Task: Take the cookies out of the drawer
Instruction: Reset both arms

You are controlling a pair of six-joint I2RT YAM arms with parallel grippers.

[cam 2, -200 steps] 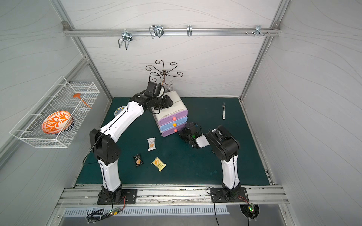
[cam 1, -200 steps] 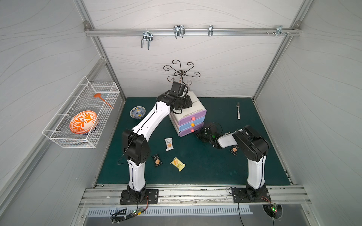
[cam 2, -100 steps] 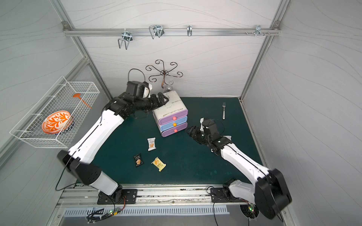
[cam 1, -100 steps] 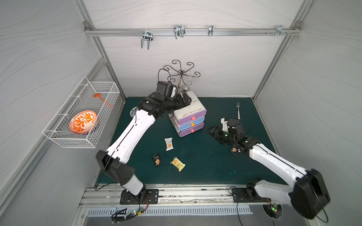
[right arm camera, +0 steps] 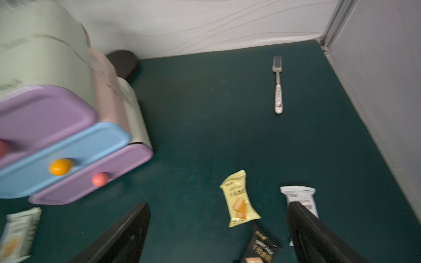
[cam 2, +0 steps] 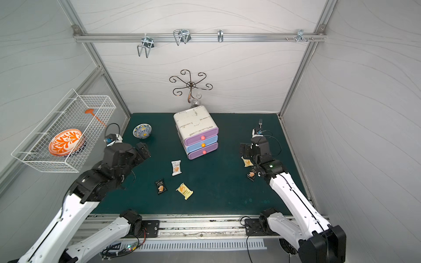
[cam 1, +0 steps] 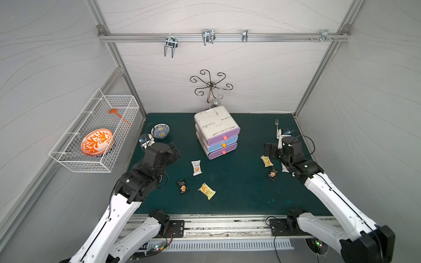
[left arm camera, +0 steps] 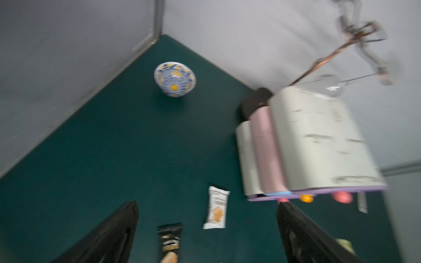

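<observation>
Six cookies (cam 2: 176, 167) lie flat on the worktop (cam 1: 239, 200), and none shows in any drawer. One trio sits in front of the drawer unit (cam 1: 216, 127), toward the front edge: white packet (cam 1: 196, 167), black packet (cam 1: 182, 186) and yellow packet (cam 1: 206, 191), each apart from the others. The other trio bunches near the right edge: second yellow packet (right arm camera: 239, 200), second black packet (right arm camera: 262, 248) and second white packet (right arm camera: 298, 195), this one partly under the right arm in the top views. I judge the split as one pile per arm, each dropped on its own side.

All three drawers sit flush, so the emptying looks done. The left end effector (cam 1: 175, 152) hangs over the left side with its fingers spread wide and nothing between them. The right end effector (cam 1: 270, 152) hovers just behind its pile, equally wide and empty. A patterned bowl (cam 1: 160, 131) keeps to the back left corner and a fork (right arm camera: 278, 86) to the back right, both clear of the packets.
</observation>
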